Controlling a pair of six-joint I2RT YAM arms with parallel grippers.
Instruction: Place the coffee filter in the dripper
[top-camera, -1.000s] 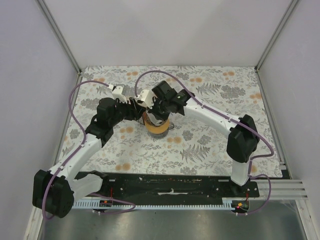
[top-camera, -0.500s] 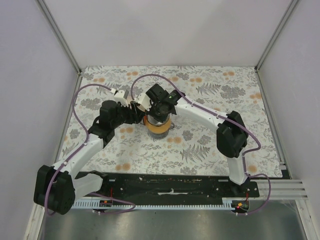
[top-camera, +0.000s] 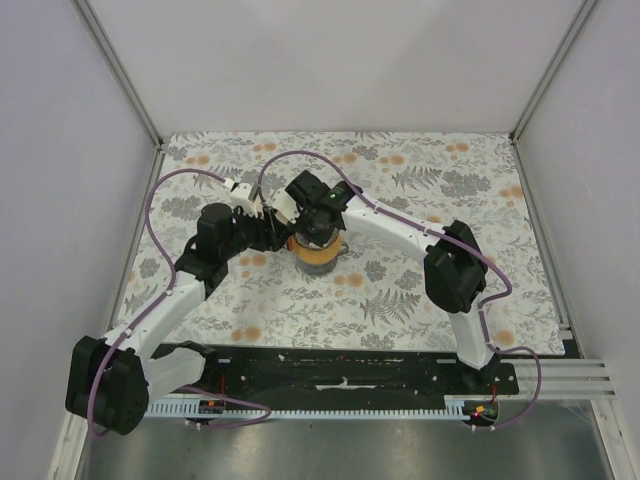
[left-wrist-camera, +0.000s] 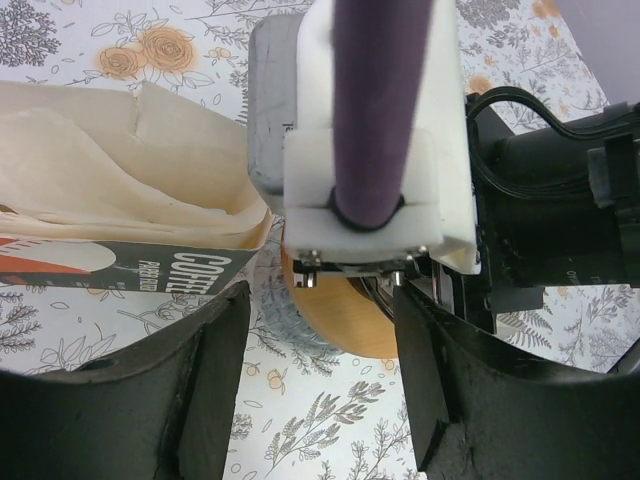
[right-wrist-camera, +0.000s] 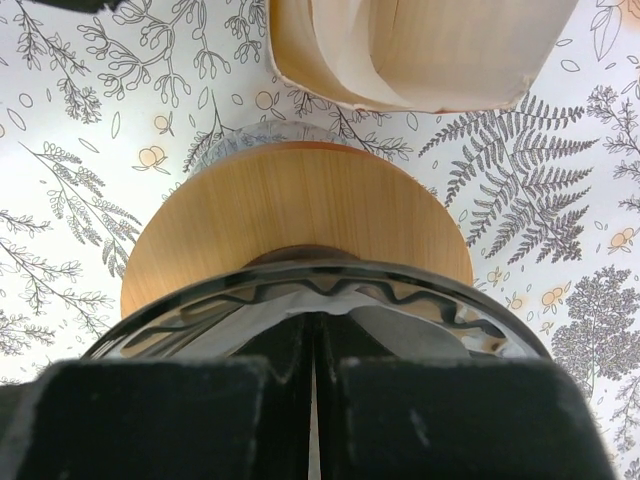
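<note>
The dripper (top-camera: 316, 254), a grey ribbed cone on a tan-brown collar, stands mid-table. In the right wrist view its rim (right-wrist-camera: 330, 282) and collar (right-wrist-camera: 290, 215) fill the middle. My right gripper (right-wrist-camera: 315, 335) is shut on the white coffee filter (right-wrist-camera: 300, 305) and holds it down inside the rim. From above, the right gripper (top-camera: 312, 228) hangs straight over the dripper. My left gripper (left-wrist-camera: 320, 400) is open and empty, just left of the dripper (left-wrist-camera: 335, 320), also in the top view (top-camera: 272, 232).
The dark grey carton (left-wrist-camera: 110, 265) with its stack of cream papers (left-wrist-camera: 110, 180) lies close behind the dripper, and shows in the right wrist view (right-wrist-camera: 420, 50). The right arm's wrist (left-wrist-camera: 375, 150) with its purple cable fills the left wrist view. Grey walls enclose the floral table (top-camera: 420, 290).
My right gripper has moved down over the dripper, bringing the filter into its rim. The left arm has shifted only slightly, staying beside the dripper.
</note>
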